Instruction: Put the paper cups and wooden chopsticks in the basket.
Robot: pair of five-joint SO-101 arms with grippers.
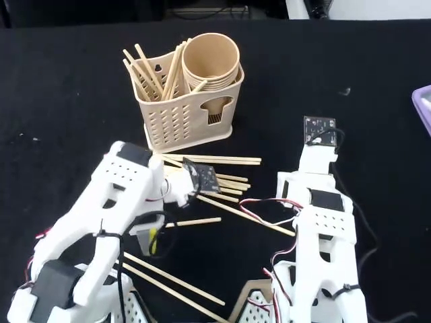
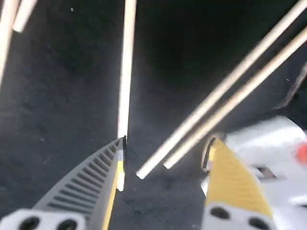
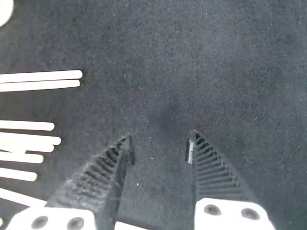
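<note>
A beige perforated plastic basket [image 1: 182, 124] is standing toward the far side of the black cloth surface [image 1: 67, 87]. A stack of brown paper cups [image 1: 210, 60] is sitting in one of its compartments, and several pale wooden chopsticks [image 1: 145, 70] are leaning in the compartment beside it. More loose wooden chopsticks [image 1: 229, 182] are lying scattered on the surface just in front of the basket, between the two white arms. The left arm [image 1: 101, 215] is bending down over the nearer ones. The left jaws are standing open and gripping nothing, with the end of a single chopstick [image 2: 127, 72] lying right beside the grey finger [image 2: 96, 177] and the ends of a slanting pair [image 2: 225, 96] lying between the jaws. The right arm [image 1: 323, 222] is hanging over bare surface, and the right jaws are standing open and empty, with chopstick ends [image 3: 41, 80] lying off to one side.
</note>
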